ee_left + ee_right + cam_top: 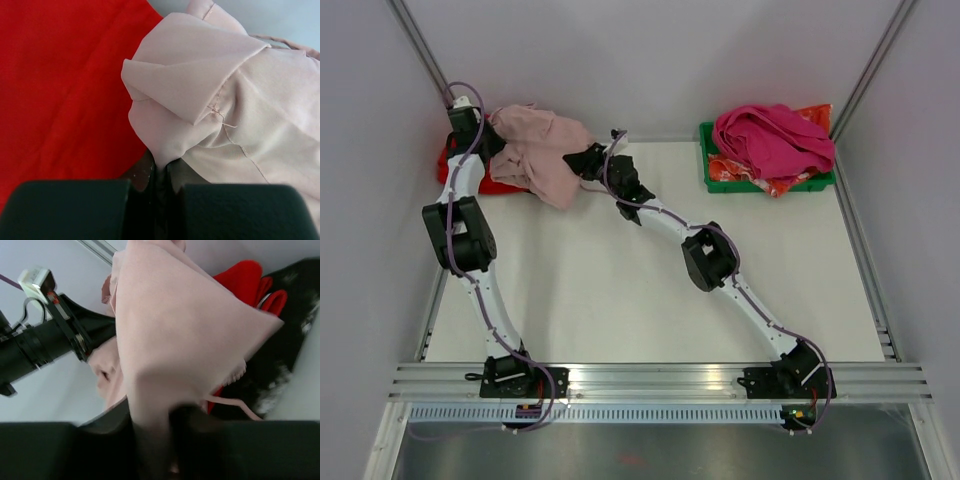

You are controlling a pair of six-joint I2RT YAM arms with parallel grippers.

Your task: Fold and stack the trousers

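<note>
The trousers (240, 100) are thin, soft, matt cloth.

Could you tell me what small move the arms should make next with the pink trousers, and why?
Probably open the left hand and let go: it pinches a fold of the trousers, which hang between both hands above the red garments; how firmly the right hand holds its cloth is unclear.

Pink trousers (190, 335) pinched in right claw (156, 432) — red garment (245, 277) behind, left arm (45, 342) alongside.

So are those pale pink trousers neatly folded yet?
No, crumpled: the trousers hang bunched and uneven between both hands, partly over the red garments.
</note>
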